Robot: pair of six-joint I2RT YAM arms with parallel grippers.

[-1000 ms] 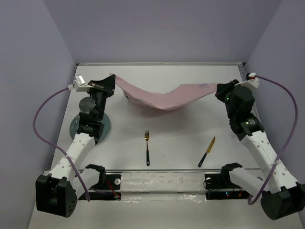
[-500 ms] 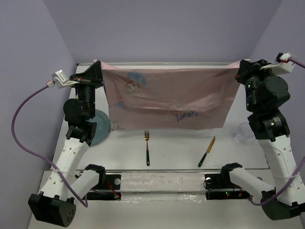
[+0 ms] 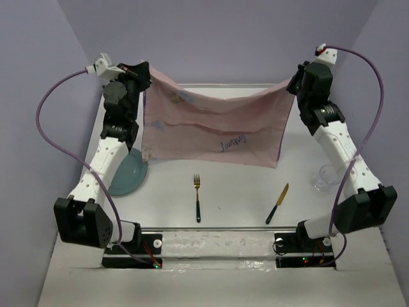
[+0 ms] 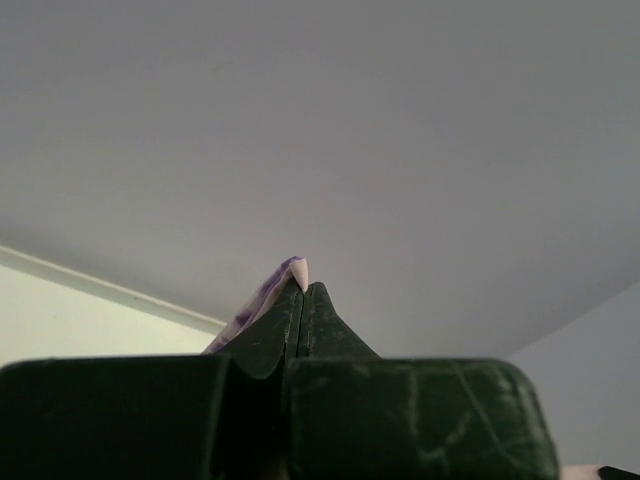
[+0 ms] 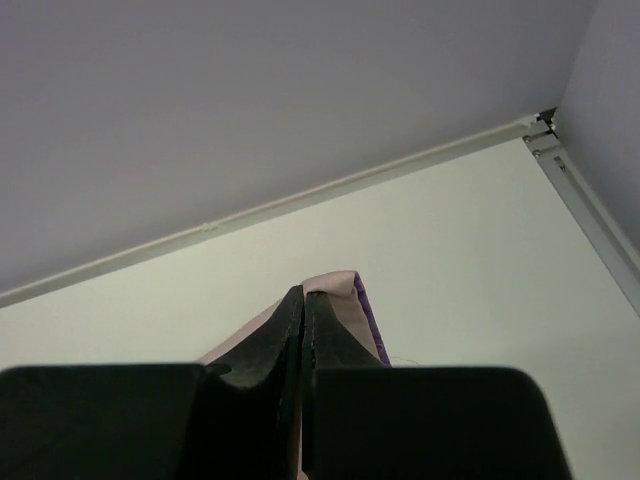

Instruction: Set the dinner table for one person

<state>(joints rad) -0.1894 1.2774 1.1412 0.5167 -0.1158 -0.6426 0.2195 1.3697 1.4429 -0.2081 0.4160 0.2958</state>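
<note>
Pink printed cloth (image 3: pixel 211 128), white dinner table (image 3: pixel 239 192)

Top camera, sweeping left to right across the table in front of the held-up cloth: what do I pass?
On the dinner table: plate → fork → knife → glass. The cloth spans the middle, so it is left out of the order.

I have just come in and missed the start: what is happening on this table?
The left gripper and the right gripper are each shut on a top corner of the pink printed cloth, which hangs spread over the far half of the dinner table. A fork and a knife lie nearer; a plate sits left, a clear glass right.
</note>
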